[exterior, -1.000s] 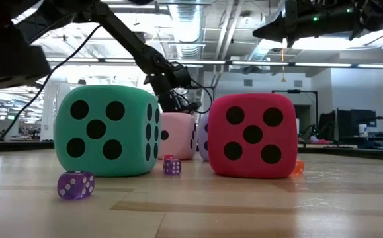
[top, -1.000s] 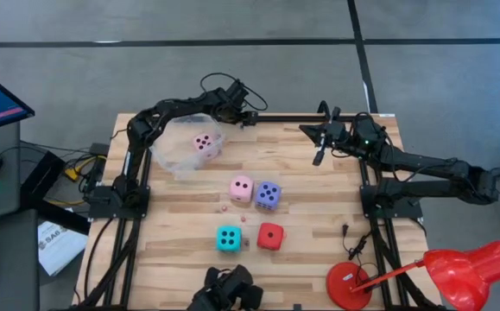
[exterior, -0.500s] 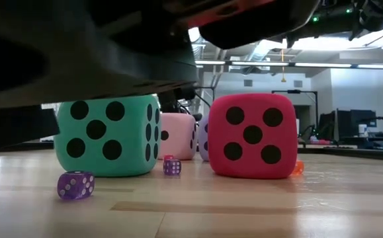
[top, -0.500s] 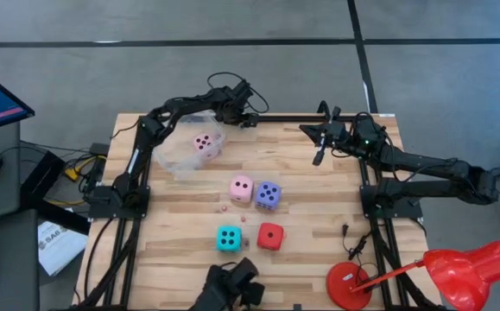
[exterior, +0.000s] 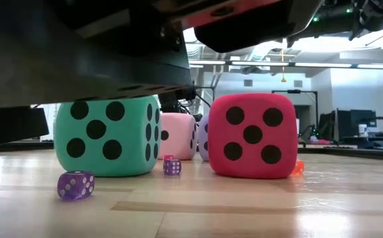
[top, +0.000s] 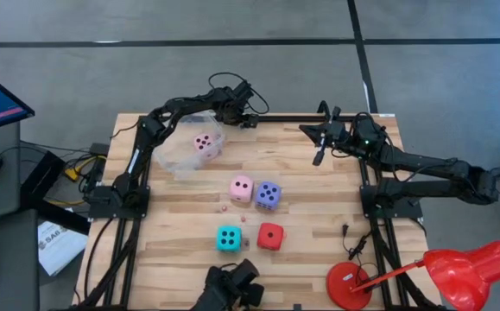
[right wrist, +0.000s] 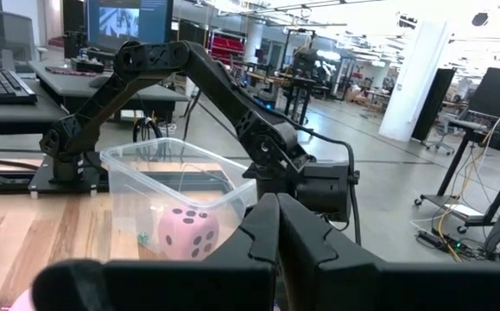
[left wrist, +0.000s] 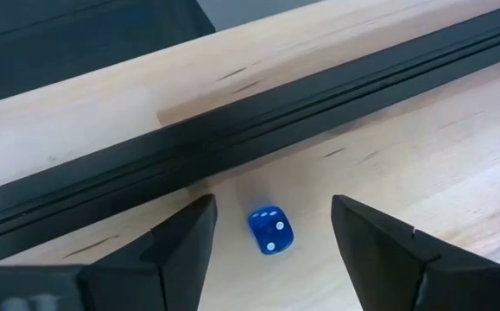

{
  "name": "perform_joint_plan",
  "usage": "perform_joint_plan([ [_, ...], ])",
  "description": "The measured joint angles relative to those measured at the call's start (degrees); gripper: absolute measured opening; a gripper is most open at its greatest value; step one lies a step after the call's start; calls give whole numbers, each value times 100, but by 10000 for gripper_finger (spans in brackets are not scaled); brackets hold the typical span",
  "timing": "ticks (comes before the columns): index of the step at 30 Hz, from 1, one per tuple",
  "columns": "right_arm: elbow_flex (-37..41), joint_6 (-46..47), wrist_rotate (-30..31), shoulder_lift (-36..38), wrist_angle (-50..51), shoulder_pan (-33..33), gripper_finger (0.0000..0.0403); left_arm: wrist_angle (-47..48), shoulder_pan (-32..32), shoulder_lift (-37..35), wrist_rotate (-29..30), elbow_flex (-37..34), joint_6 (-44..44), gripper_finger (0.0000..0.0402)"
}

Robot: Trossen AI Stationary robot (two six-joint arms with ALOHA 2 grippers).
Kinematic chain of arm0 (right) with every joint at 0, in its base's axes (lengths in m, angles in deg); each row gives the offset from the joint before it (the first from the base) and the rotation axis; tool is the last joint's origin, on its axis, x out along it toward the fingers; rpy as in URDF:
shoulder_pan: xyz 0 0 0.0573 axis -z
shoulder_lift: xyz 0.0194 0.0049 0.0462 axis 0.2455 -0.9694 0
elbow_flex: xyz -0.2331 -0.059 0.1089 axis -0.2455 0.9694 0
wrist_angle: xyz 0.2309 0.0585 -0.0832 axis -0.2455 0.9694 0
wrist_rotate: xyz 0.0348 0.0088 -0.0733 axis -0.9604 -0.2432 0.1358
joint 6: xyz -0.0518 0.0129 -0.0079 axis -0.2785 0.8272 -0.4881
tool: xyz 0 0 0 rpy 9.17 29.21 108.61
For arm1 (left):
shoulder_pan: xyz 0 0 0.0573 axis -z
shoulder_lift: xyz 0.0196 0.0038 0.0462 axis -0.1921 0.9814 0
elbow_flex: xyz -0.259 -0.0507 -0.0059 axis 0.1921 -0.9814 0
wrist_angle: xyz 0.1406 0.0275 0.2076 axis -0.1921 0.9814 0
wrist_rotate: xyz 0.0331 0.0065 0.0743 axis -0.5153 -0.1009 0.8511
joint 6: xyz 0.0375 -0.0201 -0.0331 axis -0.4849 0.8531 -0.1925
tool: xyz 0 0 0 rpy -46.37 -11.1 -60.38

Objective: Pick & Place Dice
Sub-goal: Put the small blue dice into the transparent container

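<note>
My left gripper is at the table's far edge, open. In the left wrist view its fingers stand on either side of a small blue die on the wood beside a black rail, touching nothing. My right gripper is shut and empty above the far right of the table, and shows shut in its own view. One pale pink die lies in the clear tub. The other pink die, the violet-blue die, the cyan die and the red die rest on the table.
Tiny dice lie among the big ones: a purple one, a violet one and an orange one. A dark object sits at the near edge and fills the top of the low view. A red lamp stands at the near right.
The dark object at the near edge has shifted and now covers the upper part of the low view. My left arm has lowered its gripper slightly at the far edge. The dice have kept still.
</note>
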Motion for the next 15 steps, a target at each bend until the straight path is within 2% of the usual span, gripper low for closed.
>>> perform_joint_plan([
  [5,0,-13,-2,0,6,-2,0,12,6,1,1,-4,6,213],
  [15,0,-12,-4,0,24,-2,0,17,40,9,63,-13,32,136],
])
